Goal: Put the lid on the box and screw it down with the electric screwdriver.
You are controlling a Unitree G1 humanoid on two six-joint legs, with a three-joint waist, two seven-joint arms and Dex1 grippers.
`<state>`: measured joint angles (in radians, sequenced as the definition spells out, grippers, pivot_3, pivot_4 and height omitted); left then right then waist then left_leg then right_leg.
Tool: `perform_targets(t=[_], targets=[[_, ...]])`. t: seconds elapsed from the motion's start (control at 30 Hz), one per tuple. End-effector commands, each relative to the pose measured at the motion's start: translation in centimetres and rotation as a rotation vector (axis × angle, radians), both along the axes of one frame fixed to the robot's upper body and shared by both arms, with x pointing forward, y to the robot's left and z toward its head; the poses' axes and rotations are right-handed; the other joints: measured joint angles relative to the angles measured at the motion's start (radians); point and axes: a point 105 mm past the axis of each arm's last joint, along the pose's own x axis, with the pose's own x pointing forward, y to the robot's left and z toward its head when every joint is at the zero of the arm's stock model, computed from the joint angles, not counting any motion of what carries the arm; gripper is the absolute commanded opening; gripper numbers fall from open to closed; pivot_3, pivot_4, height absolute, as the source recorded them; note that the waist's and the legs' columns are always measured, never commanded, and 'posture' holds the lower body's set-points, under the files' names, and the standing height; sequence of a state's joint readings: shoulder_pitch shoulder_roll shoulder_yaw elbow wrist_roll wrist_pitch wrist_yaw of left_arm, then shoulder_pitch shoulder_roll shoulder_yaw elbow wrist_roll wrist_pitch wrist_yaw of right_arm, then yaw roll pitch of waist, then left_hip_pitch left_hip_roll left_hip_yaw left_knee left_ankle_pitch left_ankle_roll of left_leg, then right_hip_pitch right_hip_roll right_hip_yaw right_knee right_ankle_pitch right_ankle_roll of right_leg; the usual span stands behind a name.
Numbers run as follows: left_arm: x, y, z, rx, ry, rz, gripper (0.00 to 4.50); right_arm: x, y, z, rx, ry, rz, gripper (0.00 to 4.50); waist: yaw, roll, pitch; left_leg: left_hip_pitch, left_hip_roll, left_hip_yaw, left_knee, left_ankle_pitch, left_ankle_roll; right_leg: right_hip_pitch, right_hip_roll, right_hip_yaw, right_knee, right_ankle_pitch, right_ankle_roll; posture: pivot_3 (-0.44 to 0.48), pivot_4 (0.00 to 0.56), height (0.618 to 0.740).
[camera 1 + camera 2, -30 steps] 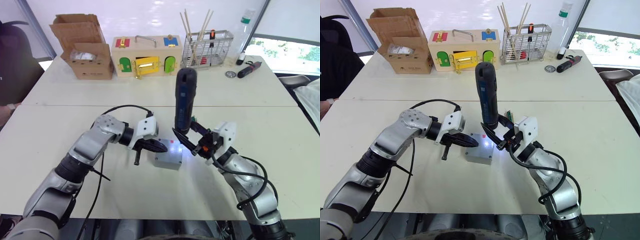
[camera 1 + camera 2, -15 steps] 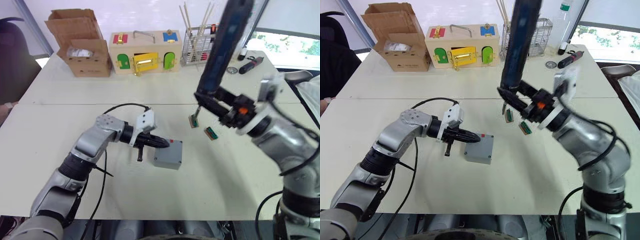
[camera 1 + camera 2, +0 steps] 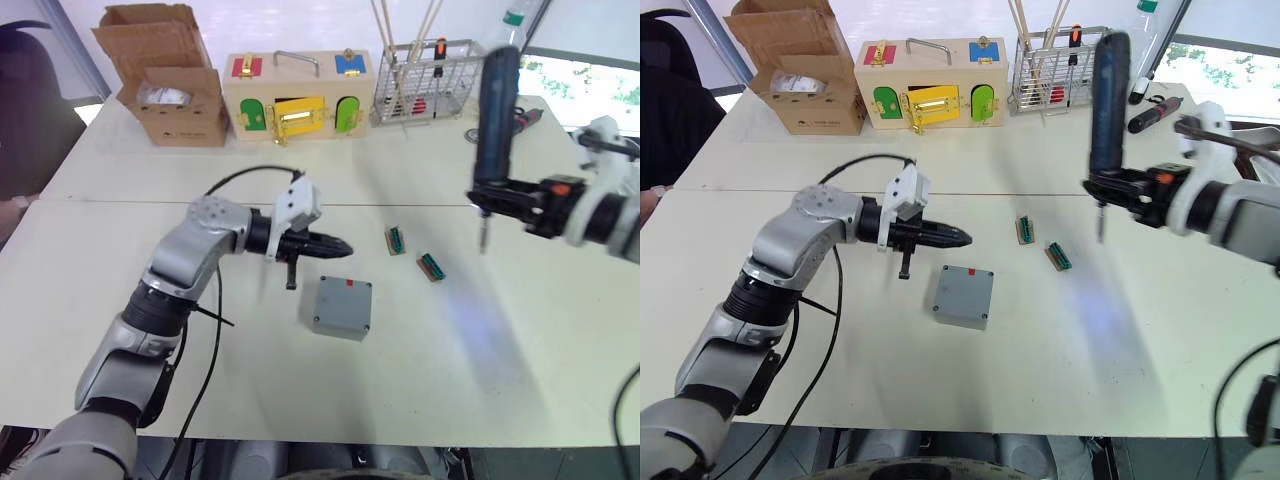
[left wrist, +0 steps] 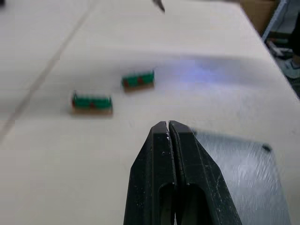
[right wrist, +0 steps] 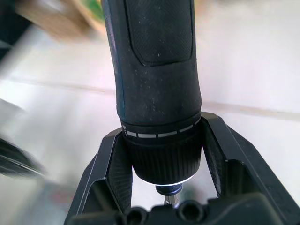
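The grey box [image 3: 342, 307], with a red tab on its far side, sits mid-table. A flat grey lid [image 4: 236, 164] with a corner screw hole appears to lie on top of it. My left gripper [image 3: 338, 245] hovers shut and empty just behind the box's left side, apart from it. At the right, well away from the box, my right gripper [image 3: 492, 195] is shut on the electric screwdriver [image 3: 495, 110]. The screwdriver stands upright above the table with its bit pointing down, and its collar sits between the fingers [image 5: 110, 164] in the right wrist view.
Two small green terminal blocks [image 3: 395, 240] [image 3: 431, 266] lie right of the box. Along the back stand a cardboard box [image 3: 170, 90], a wooden box with coloured doors [image 3: 298, 95] and a wire basket [image 3: 430, 90]. A pen-like tool [image 3: 1155, 113] lies at the far right.
My right arm has lifted the screwdriver off the box and swung it away to the right. The left gripper stayed shut and drew slightly back from the box. The camera shifted.
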<state>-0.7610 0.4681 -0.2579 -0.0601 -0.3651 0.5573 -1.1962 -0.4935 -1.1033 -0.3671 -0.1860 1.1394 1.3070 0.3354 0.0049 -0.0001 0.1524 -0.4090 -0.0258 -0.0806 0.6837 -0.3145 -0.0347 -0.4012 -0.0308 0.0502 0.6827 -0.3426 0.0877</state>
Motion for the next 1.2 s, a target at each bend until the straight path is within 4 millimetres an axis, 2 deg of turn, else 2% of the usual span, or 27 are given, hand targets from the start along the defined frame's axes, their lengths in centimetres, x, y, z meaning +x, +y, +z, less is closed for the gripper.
perform_targets(t=[0.03,0.13,0.27,0.4,0.63,0.97,1.03,1.2], targets=[[-2.1,-1.0,1.8,-0.010,-0.077,-0.106,0.00,-1.7,-3.3,-0.5,-0.033,0.155,-0.088,1.74,0.000,0.000,0.000,0.000,0.000,0.001,0.000,-0.001,0.001,0.000,0.000,0.001,0.000,0.000,0.000,0.000,0.150,0.740],[-3.4,-0.8,1.1,0.056,-0.085,-0.165,0.00,-3.4,-5.5,-2.2,-0.022,0.324,-0.166,1.74,0.002,0.000,0.000,0.001,0.000,0.001,0.000,-0.001,0.002,-0.001,0.000,0.001,0.001,0.000,0.000,0.000,0.150,0.740],[-4.3,-0.5,-1.8,0.136,-0.037,-0.205,0.00,-5.4,-7.6,-5.8,-0.067,0.551,-0.262,1.74,-0.001,0.003,-0.001,0.002,0.001,0.003,0.000,-0.001,0.003,0.000,0.002,0.003,0.003,0.000,0.000,0.000,0.150,0.740],[-4.8,-0.4,-2.7,0.156,-0.022,-0.218,0.00,-6.1,-7.7,-7.3,-0.064,0.632,-0.252,1.74,0.003,0.003,0.000,0.002,0.001,0.003,0.001,-0.002,0.003,0.000,0.002,0.003,0.002,0.000,0.000,0.000,0.150,0.740],[-5.1,-0.6,-3.5,0.163,-0.037,-0.196,0.00,-5.9,-8.2,-9.0,-0.022,0.695,-0.287,1.74,0.007,0.004,0.000,0.002,0.001,0.003,0.002,-0.002,0.003,0.000,0.002,0.003,0.003,0.000,0.000,0.000,0.150,0.740],[-5.0,-0.6,-3.5,0.142,-0.022,-0.155,0.00,-5.1,-7.9,-10.2,-0.041,0.697,-0.295,1.74,0.008,0.004,0.000,0.002,0.001,0.002,0.002,-0.002,0.003,0.000,0.002,0.002,0.003,0.000,0.000,0.000,0.150,0.740],[-4.9,-0.7,-3.4,0.137,-0.023,-0.150,0.00,-5.0,-7.9,-10.4,-0.060,0.692,-0.303,2.76,0.008,0.004,0.000,0.002,0.001,0.002,0.002,-0.001,0.003,0.000,0.002,0.002,0.003,0.000,0.000,0.000,0.150,0.740],[-4.5,-0.6,-3.3,0.134,-0.016,-0.135,0.00,-4.9,-7.9,-10.4,-0.081,0.674,-0.290,4.25,0.008,0.004,0.000,0.002,0.001,0.002,0.002,-0.001,0.003,0.000,0.002,0.002,0.003,0.000,0.000,0.000,0.150,0.740]])
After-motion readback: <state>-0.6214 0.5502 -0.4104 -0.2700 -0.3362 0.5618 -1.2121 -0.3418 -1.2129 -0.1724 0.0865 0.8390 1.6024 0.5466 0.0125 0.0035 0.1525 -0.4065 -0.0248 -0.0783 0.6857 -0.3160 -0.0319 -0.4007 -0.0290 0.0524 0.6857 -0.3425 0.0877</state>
